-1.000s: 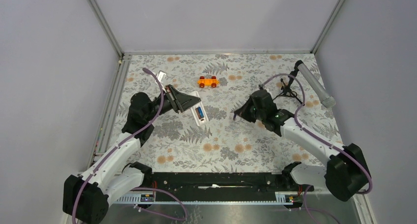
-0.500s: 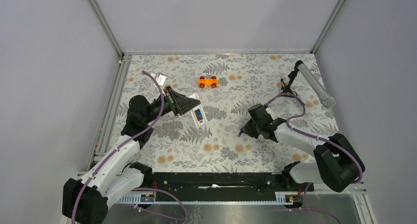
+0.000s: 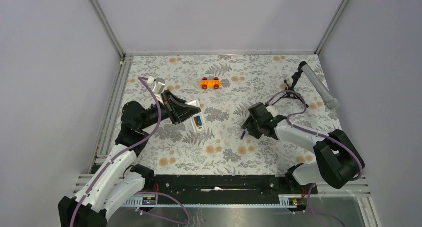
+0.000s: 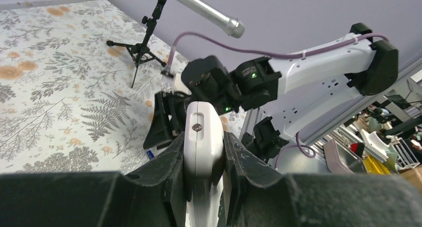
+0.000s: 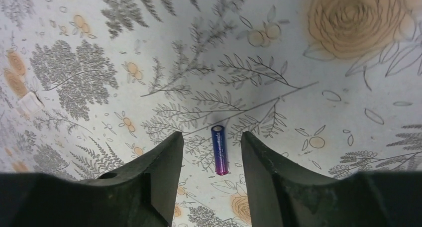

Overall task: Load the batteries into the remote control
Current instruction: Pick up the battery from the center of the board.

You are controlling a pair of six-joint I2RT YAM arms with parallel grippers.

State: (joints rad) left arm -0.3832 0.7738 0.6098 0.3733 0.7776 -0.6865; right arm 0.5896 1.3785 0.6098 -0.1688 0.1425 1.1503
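Note:
My left gripper (image 3: 188, 111) is shut on the white remote control (image 3: 196, 118) and holds it above the cloth, gripped by its sides (image 4: 203, 137). From above, something blue (image 3: 198, 121) shows in the remote's bay, likely one of the batteries. Another battery (image 5: 219, 150), blue-purple with a reddish end, lies loose on the floral cloth (image 3: 242, 135). My right gripper (image 5: 211, 136) hangs low over it, open, with one finger on each side and neither touching it. The left wrist view shows the right gripper (image 4: 166, 120) just behind the remote.
An orange toy car (image 3: 210, 82) sits at the back middle. A grey tube on a black tripod (image 3: 317, 85) stands at the back right. A small white piece (image 3: 159, 83) sits on the left arm by its cable. Metal rails border the cloth at the left and back.
The right arm has swung down and toward me to the cloth, and its gripper has opened over a battery now lying between the fingers. The left gripper shifted slightly toward me with the remote.

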